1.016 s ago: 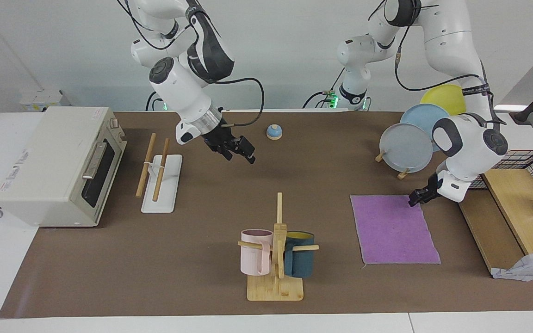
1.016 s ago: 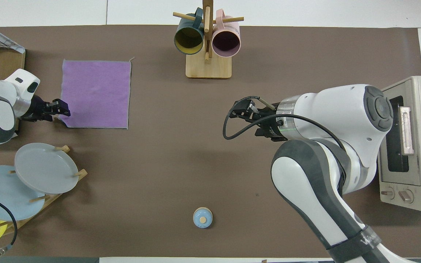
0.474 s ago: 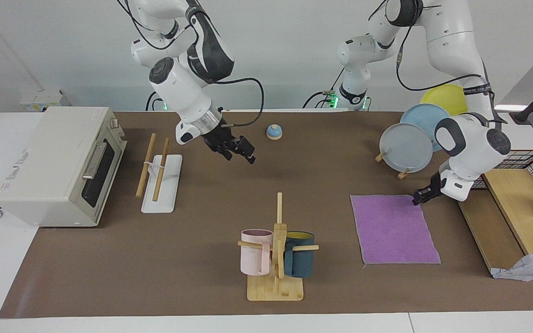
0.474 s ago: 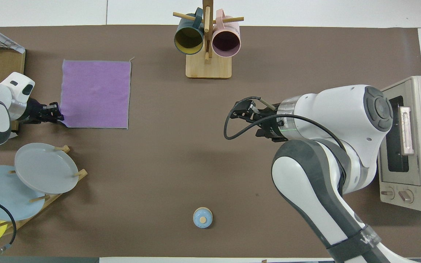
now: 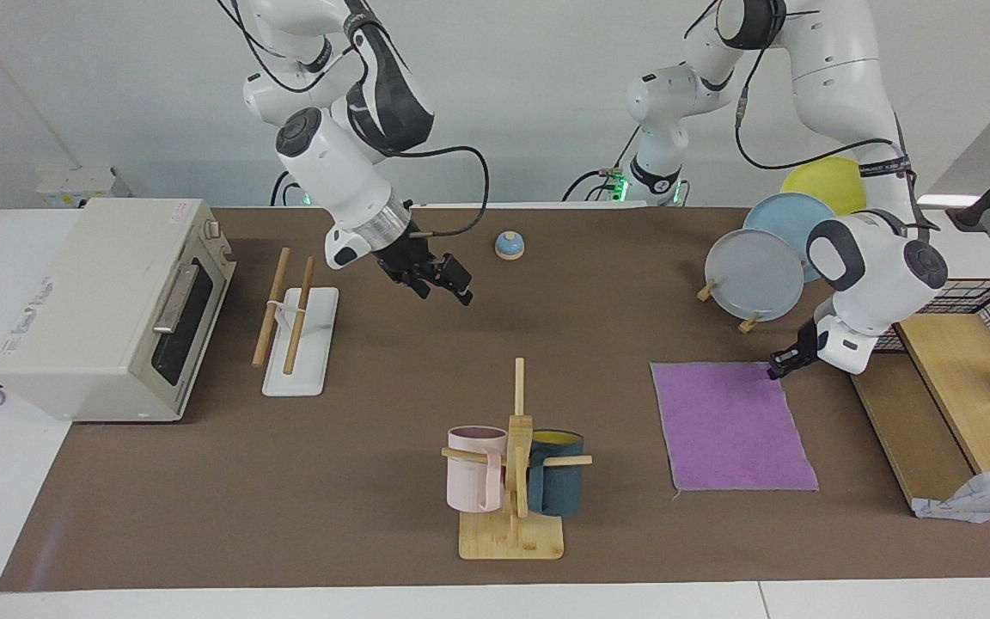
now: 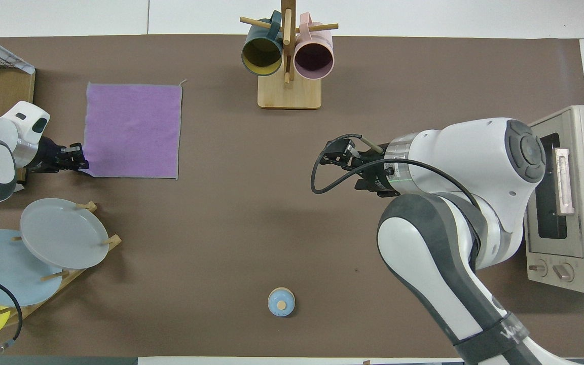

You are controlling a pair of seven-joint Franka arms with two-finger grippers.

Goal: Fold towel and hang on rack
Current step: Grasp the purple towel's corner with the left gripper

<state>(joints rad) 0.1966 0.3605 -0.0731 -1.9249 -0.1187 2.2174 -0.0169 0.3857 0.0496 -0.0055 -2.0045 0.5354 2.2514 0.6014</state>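
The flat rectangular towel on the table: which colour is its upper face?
Purple; the flat rectangular towel shows it best in the overhead view.

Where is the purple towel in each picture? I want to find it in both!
Facing view: the towel lies flat at the picture's right, lower than the grey plate, with the left end effector at its upper right corner.
Overhead view: the towel is at the upper left, above the grey plate, and the left end effector is at its lower left corner.
Shared landmark: the mug tree, beside the towel in both.
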